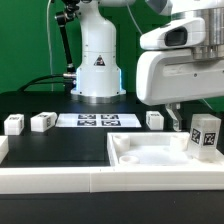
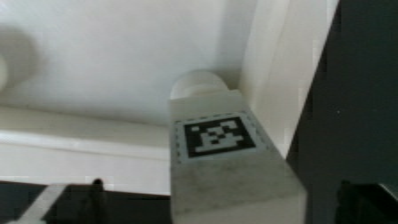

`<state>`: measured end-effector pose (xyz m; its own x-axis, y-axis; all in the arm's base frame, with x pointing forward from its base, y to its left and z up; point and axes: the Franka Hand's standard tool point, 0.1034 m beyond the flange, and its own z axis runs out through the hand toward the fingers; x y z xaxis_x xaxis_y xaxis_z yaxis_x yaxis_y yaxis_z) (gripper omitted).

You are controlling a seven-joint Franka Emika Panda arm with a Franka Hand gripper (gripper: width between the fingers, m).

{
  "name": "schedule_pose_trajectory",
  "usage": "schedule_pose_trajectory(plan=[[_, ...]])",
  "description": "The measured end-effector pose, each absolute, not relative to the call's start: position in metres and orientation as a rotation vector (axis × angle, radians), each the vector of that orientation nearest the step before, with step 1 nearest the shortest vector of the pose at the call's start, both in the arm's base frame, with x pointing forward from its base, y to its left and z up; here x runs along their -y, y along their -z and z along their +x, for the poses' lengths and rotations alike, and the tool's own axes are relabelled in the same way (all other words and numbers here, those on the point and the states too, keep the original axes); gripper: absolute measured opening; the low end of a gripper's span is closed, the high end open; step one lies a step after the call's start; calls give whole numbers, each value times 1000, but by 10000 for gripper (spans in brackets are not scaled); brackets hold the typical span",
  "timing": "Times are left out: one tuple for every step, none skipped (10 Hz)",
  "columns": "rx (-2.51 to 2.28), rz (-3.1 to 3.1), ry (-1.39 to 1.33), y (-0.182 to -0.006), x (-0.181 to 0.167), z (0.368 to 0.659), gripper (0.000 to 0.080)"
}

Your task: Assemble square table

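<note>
My end effector (image 1: 183,119) hangs with its jaws spread fully wide, gripping nothing. Just below it, a white tagged leg (image 2: 217,150) stands in a corner of the white slab (image 1: 150,157), close against the raised rim. The slab lies on the black table (image 1: 60,146), toward the exterior view's right. Three more legs rest on the table, apart from the slab: one leg (image 1: 13,124) and another leg (image 1: 42,122) at the exterior view's left, and a third leg (image 1: 154,119) just behind the slab. The marker board (image 1: 96,120) lies between them.
</note>
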<state>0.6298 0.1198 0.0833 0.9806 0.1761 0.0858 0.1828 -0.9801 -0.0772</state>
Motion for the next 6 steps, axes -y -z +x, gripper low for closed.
schedule_pose_trajectory(plan=[[276, -3042, 120, -83, -120, 630, 529], [276, -3042, 120, -83, -120, 630, 335], [254, -3044, 119, -83, -119, 630, 335], [253, -3044, 119, -83, -118, 630, 290], [214, -3045, 118, -83, -118, 630, 290], [28, -3048, 110, -83, -117, 630, 290]])
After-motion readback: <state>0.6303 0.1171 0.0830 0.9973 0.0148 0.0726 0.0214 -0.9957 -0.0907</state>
